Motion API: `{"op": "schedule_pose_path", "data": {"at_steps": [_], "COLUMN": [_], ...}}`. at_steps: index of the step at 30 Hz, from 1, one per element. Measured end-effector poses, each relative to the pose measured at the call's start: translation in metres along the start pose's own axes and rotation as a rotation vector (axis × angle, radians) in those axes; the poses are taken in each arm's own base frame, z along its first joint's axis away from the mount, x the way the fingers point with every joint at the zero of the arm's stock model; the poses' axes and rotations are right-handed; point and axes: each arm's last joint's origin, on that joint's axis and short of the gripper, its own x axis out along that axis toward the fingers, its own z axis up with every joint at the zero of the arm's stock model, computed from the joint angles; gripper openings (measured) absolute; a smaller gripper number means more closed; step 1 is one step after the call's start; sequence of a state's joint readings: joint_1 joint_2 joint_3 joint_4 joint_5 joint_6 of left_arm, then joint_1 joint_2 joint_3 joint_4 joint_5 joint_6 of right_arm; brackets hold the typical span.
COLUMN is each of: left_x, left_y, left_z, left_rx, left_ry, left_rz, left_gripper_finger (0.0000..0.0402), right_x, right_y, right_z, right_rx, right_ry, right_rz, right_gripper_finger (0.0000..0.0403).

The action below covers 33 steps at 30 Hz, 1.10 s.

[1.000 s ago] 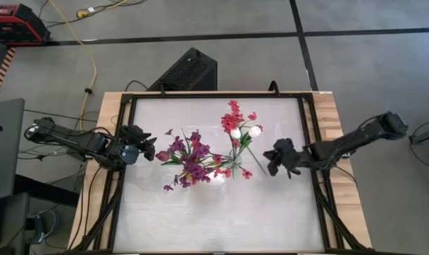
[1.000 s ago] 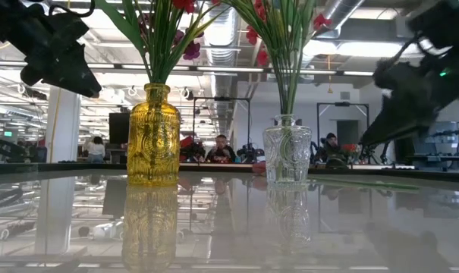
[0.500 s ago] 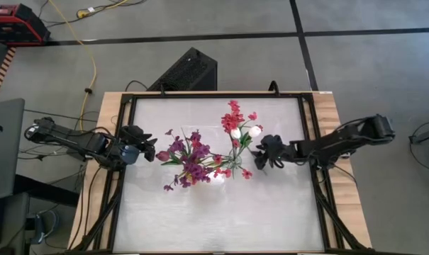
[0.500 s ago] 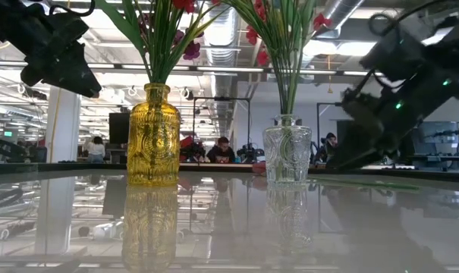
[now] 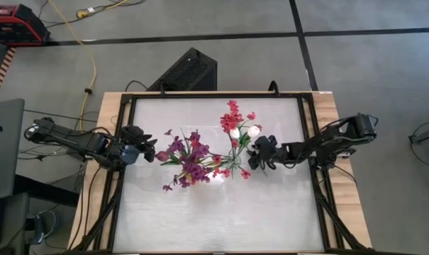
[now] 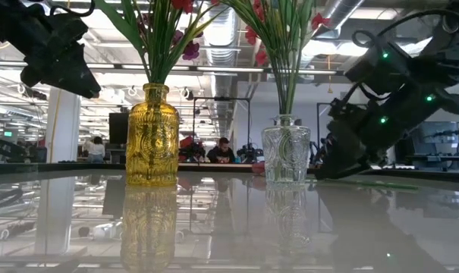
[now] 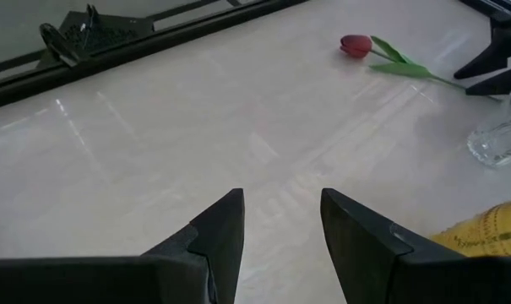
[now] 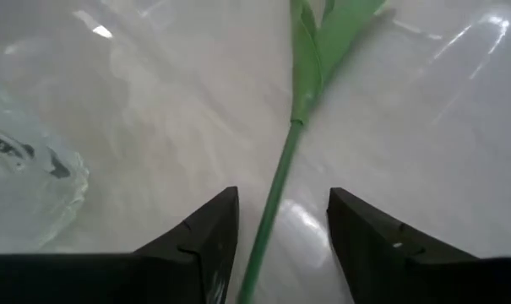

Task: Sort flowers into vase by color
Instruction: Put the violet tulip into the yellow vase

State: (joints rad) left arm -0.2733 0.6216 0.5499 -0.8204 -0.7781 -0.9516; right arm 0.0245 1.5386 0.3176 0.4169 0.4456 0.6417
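Note:
A yellow vase (image 6: 152, 136) holds purple flowers (image 5: 189, 159). To its right, a clear vase (image 6: 286, 152) holds red sprays (image 5: 233, 117) and white buds (image 5: 254, 130). One more flower lies flat on the table: a red bud (image 7: 355, 45) on a thin green stem (image 8: 276, 186) with leaves. My right gripper (image 8: 280, 198) is open, low over the table just right of the clear vase. Its fingers stand on either side of that stem without touching it. My left gripper (image 7: 280, 198) waits open above the table's left edge (image 5: 152, 151), holding nothing.
A black frame (image 5: 310, 134) rims the glossy white tabletop. The near half of the table holds nothing but reflections. A black case (image 5: 189, 71) sits on the floor beyond the far edge. People (image 6: 221, 148) sit in the room far behind.
My right gripper has moved toward the table's left edge and down, from near the right frame to a spot beside the clear vase, over the lying stem. The vases, the flowers and my left arm have kept still.

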Motion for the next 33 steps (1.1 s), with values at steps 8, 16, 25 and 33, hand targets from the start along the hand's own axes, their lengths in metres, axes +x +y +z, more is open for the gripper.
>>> {"op": "schedule_pose_path", "data": {"at_steps": [8,16,25,33], "left_x": [0.0,0.0,0.0,0.0], "left_y": [0.0,0.0,-0.001,-0.001], "left_z": [0.0,0.0,-0.002,-0.002], "left_rx": [-0.004,-0.005,-0.022,-0.021], "left_ry": [0.009,0.012,0.057,0.062], "left_rz": [-0.006,-0.008,-0.039,-0.043], "left_gripper_finger": [0.0146,0.0146,0.0146,0.0146], "right_x": [0.006,0.001,-0.026,-0.072], "right_y": [0.016,0.015,-0.007,-0.011], "right_z": [-0.016,-0.018,-0.001,0.031], "right_rx": [-0.095,-0.097,-0.079,0.061], "right_ry": [-0.029,-0.02,-0.047,-0.326], "right_rz": [-0.151,-0.177,-0.338,-0.357], "right_gripper_finger": [0.0152,0.0026,0.0017,0.0016]}}
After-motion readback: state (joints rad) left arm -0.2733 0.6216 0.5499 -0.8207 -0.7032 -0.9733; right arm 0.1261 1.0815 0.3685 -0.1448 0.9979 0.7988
